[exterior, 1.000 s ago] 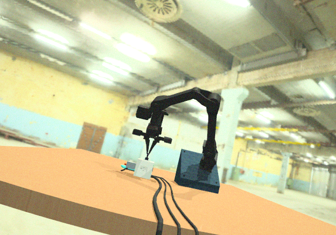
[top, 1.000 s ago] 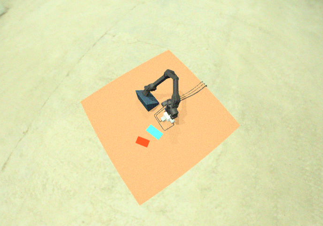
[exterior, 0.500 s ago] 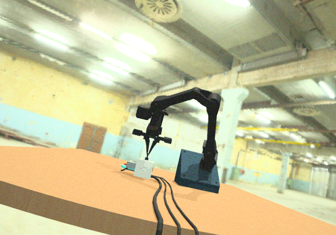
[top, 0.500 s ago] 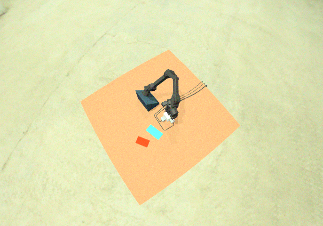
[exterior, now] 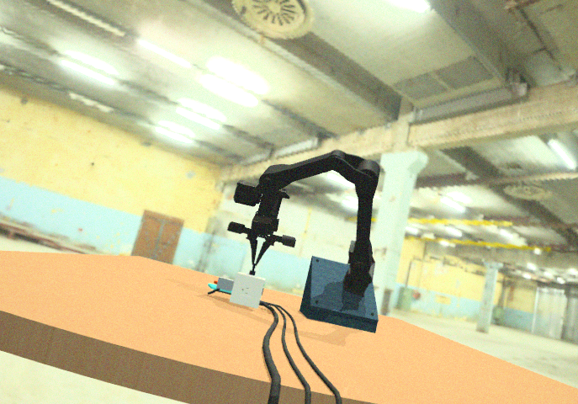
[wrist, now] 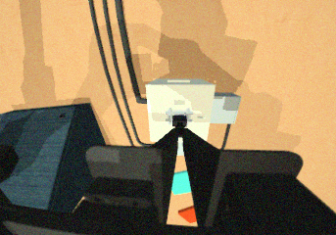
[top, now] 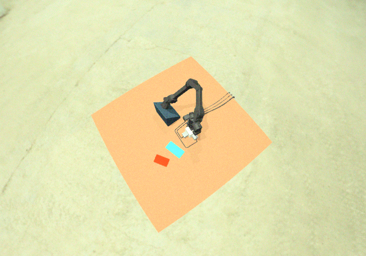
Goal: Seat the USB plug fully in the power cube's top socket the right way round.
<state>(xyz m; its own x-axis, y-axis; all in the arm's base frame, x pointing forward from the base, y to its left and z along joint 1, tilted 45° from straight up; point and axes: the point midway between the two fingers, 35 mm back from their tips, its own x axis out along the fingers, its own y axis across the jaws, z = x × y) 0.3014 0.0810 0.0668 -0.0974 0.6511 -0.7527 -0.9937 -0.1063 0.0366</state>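
Note:
The white power cube (top: 188,130) (exterior: 246,291) (wrist: 163,95) stands on the orange table. My gripper (exterior: 251,272) (wrist: 179,131) is just over the cube's top face, with its fingertips nearly together. It is shut on the USB plug, a small dark piece at the fingertips. The fingertips hide most of the plug and the socket, so its depth and which way round it is cannot be told. In the top view the arm hides the fingertips.
A pale block (exterior: 225,284) (wrist: 225,109) sits at the cube's side. Dark cables (top: 219,104) (exterior: 270,352) (wrist: 108,49) run from the cube across the table. A cyan rectangle (top: 175,149) (wrist: 180,183) and a red one (top: 161,160) (wrist: 188,214) lie nearby. The blue arm base (top: 167,114) (exterior: 336,295) (wrist: 33,152) stands close.

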